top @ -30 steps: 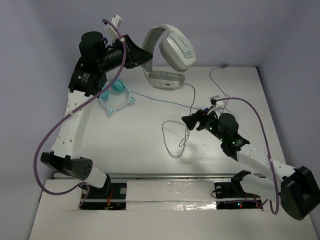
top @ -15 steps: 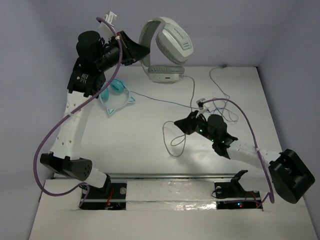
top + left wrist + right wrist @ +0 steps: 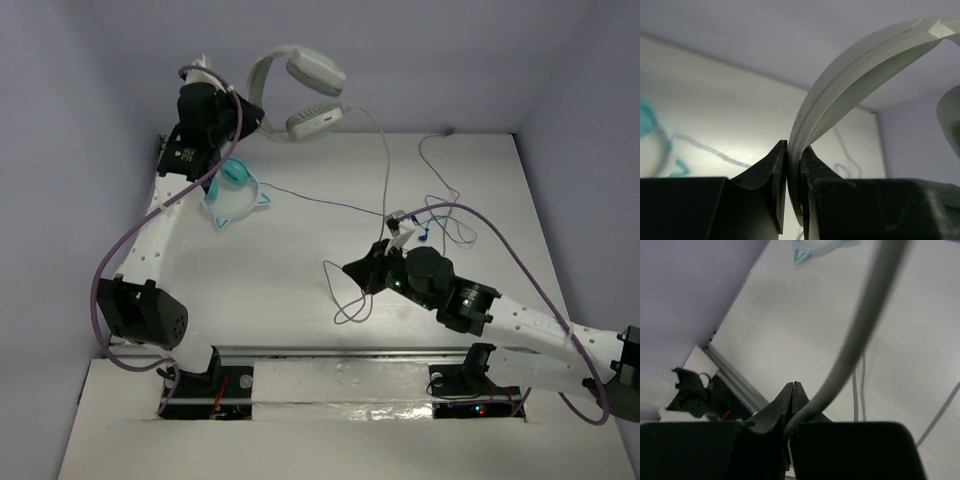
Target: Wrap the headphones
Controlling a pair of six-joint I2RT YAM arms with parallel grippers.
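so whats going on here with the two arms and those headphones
The left gripper has its jaws clamped on the headband of the white headphones, holding them up above the far left of the table. The right gripper has its jaws shut on their thin cable lower down, near mid-table. The cable is not wound yet; loose loops lie on the table.

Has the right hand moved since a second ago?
Yes. The right hand, gripping the cable, has shifted left and closer to the near-edge rail.
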